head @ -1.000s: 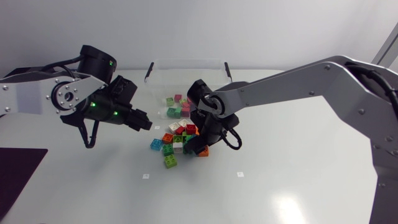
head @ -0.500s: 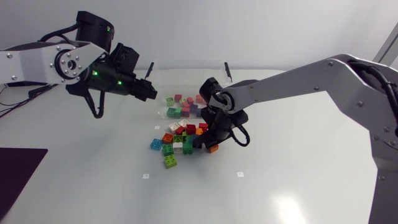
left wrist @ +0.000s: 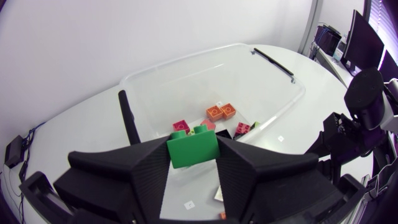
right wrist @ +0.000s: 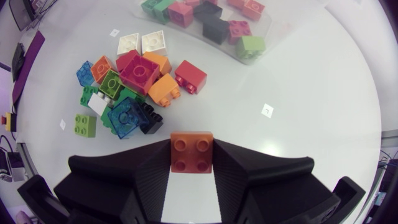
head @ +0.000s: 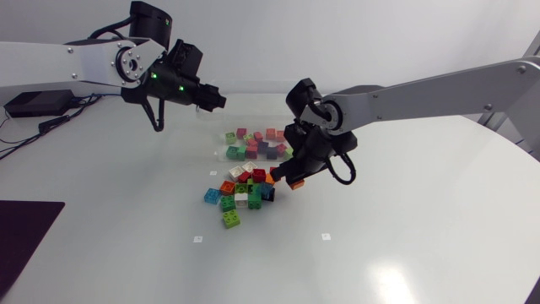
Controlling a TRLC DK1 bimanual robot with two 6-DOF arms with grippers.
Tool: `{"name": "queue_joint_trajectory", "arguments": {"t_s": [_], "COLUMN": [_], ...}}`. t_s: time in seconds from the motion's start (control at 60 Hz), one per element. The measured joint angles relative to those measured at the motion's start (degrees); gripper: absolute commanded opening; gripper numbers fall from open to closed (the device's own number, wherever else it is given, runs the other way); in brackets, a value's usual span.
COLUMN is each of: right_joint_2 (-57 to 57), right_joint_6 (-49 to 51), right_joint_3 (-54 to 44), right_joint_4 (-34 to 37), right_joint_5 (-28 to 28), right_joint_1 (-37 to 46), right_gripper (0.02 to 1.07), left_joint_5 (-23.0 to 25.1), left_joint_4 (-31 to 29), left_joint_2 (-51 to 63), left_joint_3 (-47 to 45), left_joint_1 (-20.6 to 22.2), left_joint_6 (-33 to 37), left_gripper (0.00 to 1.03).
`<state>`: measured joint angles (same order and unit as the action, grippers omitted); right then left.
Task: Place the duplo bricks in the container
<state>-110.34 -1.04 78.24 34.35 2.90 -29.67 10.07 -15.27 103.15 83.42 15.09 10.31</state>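
A clear plastic container (head: pixel 261 83) stands at the back middle with several duplo bricks (head: pixel 253 145) in it. A mixed-colour pile of bricks (head: pixel 240 190) lies on the table in front of it. My left gripper (head: pixel 221 100) hangs by the container's left rim, shut on a green brick (left wrist: pixel 193 146); the left wrist view looks down into the container (left wrist: pixel 186 81). My right gripper (head: pixel 291 180) is just right of the pile, above the table, shut on an orange brick (right wrist: pixel 192 152). The pile (right wrist: pixel 130 87) lies to the left of it.
A dark mat (head: pixel 25 232) lies at the table's front left corner. Two small white markers (head: pixel 197 239) sit on the table in front of the pile. The container's black lid clips (left wrist: pixel 272 62) stick up at its ends.
My left arm swung up and right to the container's rim with the green brick. My right gripper shut on the orange brick in the pile and lifted it up and to the right.
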Motion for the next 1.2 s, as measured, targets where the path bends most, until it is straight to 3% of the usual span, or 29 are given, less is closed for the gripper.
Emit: {"name": "queue_joint_trajectory", "arguments": {"t_s": [0.033,0.05,0.133,0.15,0.433,0.733,0.917,1.05,1.2], "right_joint_2": [0.28,0.44,0.92,1.01,2.34,2.36,2.34,1.75,-0.02], "right_joint_6": [0.2,0.2,0.24,0.26,1.36,1.53,1.53,1.53,1.51], "right_joint_3": [0.09,0.17,1.27,1.51,7.76,15.91,19.76,23.17,25.83], "right_joint_4": [0.26,0.28,1.11,1.22,2.58,3.02,2.75,1.25,-0.7], "right_joint_5": [0.04,0.02,0.04,0.04,0.92,2.49,3.13,3.5,3.85], "right_joint_1": [0.24,0.35,0.87,0.94,2.78,4.68,4.72,4.72,4.72], "right_gripper": [0.26,0.26,0.26,0.26,0.26,0.26,0.26,0.26,0.26], "left_joint_5": [0.0,0.0,-0.02,-0.02,-0.02,0.0,0.5,5.57,8.15], "left_joint_4": [0.26,0.26,0.37,0.17,-0.28,-1.95,-2.54,-2.97,-3.1], "left_joint_2": [0.9,1.31,4.07,4.5,4.85,-9.25,-14.4,-14.84,-12.15], "left_joint_3": [1.03,1.57,4.92,5.46,6.19,-8.96,-18.97,-23.89,-24.13], "left_joint_1": [0.0,0.0,0.0,0.0,0.02,-0.59,-1.9,-4.31,-6.1], "left_joint_6": [0.0,0.0,0.0,0.02,1.38,8.46,16.28,24.59,32.33], "left_gripper": [0.35,0.42,0.94,0.99,0.99,0.99,0.99,0.99,0.99]}}
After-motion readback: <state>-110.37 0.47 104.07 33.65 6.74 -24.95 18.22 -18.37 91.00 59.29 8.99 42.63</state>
